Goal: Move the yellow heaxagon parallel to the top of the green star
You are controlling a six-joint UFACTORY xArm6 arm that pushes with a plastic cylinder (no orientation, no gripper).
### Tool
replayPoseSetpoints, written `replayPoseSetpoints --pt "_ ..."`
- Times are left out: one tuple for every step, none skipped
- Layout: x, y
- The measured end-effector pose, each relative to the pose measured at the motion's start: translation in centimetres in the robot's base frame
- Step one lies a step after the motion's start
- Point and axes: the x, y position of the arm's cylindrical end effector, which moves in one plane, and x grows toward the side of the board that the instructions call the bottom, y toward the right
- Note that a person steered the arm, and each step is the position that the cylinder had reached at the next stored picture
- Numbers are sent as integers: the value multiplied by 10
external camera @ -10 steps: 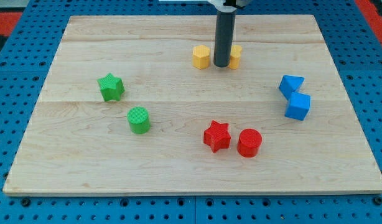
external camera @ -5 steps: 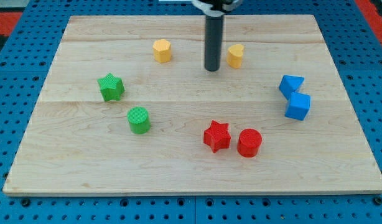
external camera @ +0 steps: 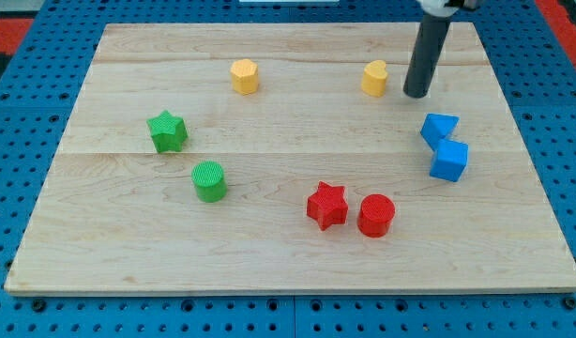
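The yellow hexagon (external camera: 244, 76) sits near the view's top, left of centre, up and to the right of the green star (external camera: 167, 131) at the view's left. My tip (external camera: 416, 94) is at the view's upper right, far from the hexagon. It stands just right of a second yellow block (external camera: 374, 78), with a small gap between them.
A green cylinder (external camera: 210, 181) lies below the green star. A red star (external camera: 326, 206) and a red cylinder (external camera: 375, 215) sit at the lower middle. Two blue blocks (external camera: 439, 129) (external camera: 448, 161) touch each other at the right, just below my tip.
The yellow hexagon slid left from beside my rod to the upper left of centre. My tip then swung right, past the second yellow block, which shifted a little to the right.
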Motion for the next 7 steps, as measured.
replayPoseSetpoints --pt "-33 -26" --pt "-52 -37" --pt "-107 -76" --pt "-93 -128" --pt "-47 -151" --pt "-15 -185" --pt "-15 -251"
